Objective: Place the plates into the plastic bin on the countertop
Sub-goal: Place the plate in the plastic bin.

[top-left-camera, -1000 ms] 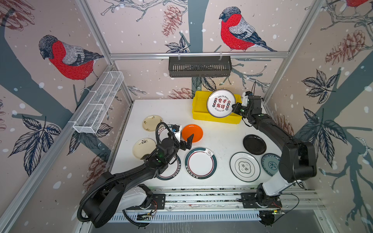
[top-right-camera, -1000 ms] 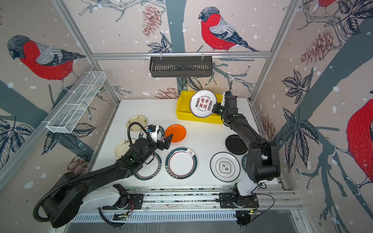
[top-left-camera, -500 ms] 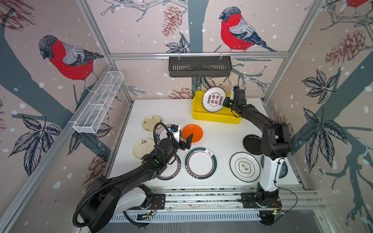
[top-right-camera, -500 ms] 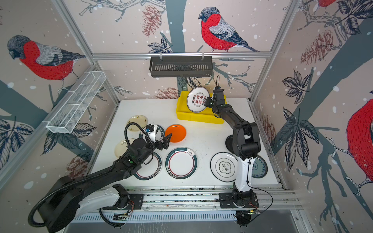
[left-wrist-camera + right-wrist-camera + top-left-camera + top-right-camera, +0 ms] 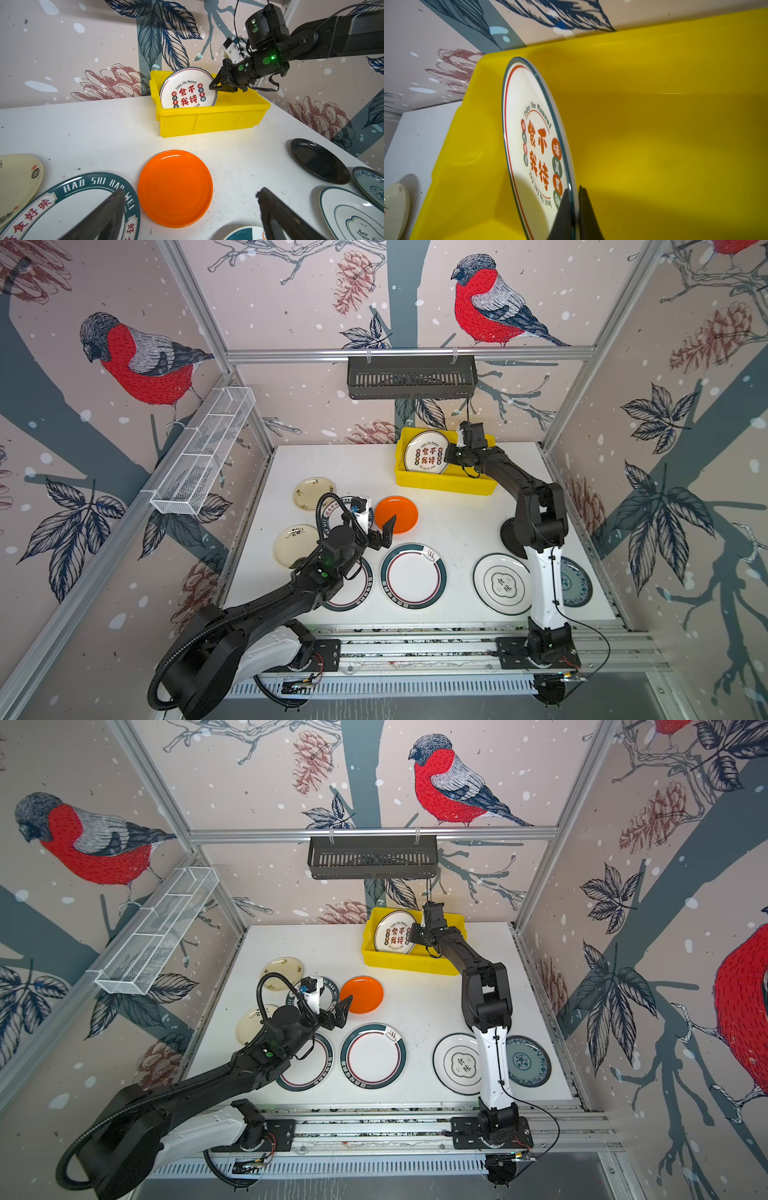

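Your right fingers (image 5: 216, 86) are clamping the lettered plate (image 5: 187, 91) on edge inside the yellow bin (image 5: 207, 122); your left fingers (image 5: 274, 214) are hanging wide open, empty.

This is a robotics lab cell, staged rather than lived in. Bare aluminium framing (image 5: 291, 355) holds panels of bullfinch wallpaper (image 5: 141, 364) around a speckled white countertop (image 5: 457, 522). At the near edge, a left arm (image 5: 266, 605) and a right arm (image 5: 544, 589) are bolted to slotted rails (image 5: 415, 649). A dark slotted basket (image 5: 411, 377) hangs on the far crossbar and a white wire-mesh basket (image 5: 203, 452) on the left.
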`<action>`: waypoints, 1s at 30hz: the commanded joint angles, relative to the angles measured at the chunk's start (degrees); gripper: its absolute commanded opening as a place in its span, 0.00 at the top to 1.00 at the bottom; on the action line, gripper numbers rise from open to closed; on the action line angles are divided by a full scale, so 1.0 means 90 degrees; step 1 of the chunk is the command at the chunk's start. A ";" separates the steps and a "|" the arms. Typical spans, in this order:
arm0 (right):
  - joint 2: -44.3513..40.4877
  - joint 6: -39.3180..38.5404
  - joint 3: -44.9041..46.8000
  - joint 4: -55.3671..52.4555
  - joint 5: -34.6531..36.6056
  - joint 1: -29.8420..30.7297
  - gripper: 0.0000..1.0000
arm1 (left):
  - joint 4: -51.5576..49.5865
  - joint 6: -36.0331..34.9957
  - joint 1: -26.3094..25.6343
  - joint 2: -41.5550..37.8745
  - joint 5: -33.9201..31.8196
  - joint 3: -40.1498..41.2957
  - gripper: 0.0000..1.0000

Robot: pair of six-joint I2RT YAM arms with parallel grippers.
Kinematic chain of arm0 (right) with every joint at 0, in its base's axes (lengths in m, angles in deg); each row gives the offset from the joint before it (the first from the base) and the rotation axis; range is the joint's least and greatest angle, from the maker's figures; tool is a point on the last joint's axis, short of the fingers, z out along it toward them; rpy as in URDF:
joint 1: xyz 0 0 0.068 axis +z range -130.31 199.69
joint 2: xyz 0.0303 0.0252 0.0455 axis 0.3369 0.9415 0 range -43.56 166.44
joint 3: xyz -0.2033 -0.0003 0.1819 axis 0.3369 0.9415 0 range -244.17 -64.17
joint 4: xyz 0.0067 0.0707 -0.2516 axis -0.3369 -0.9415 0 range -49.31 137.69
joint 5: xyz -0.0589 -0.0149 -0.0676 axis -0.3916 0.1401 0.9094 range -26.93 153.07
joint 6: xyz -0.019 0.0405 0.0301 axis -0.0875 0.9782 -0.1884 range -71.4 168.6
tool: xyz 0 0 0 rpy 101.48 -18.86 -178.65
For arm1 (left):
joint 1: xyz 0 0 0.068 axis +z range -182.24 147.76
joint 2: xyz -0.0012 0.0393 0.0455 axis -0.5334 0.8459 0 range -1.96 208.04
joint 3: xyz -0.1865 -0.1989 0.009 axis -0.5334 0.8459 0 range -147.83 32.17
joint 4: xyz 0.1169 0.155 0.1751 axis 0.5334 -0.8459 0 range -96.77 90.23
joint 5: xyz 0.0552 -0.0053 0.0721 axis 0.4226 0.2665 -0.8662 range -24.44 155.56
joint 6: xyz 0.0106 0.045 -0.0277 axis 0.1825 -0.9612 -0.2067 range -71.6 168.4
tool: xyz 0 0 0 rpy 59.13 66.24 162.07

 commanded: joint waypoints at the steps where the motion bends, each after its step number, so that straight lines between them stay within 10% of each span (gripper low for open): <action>1: 0.0426 0.0033 -0.0598 -0.0853 0.0038 -0.0003 1.00 | 0.0114 -0.0036 -0.0001 -0.0008 -0.0020 -0.0021 0.02; 8: 0.0677 -0.0110 -0.0774 -0.1078 -0.0131 -0.0018 0.98 | 0.0068 -0.0055 -0.0001 0.0044 -0.0034 -0.0048 0.02; 16: 0.0157 -0.0168 -0.0348 -0.0863 -0.0092 -0.0046 0.56 | 0.0096 -0.0062 -0.0001 0.0079 -0.0097 -0.0032 0.02; 30: -0.2221 -0.0296 0.1533 -0.0628 -0.0145 -0.0087 0.48 | -0.0138 -0.0137 -0.0001 0.0161 -0.0280 -0.0139 0.02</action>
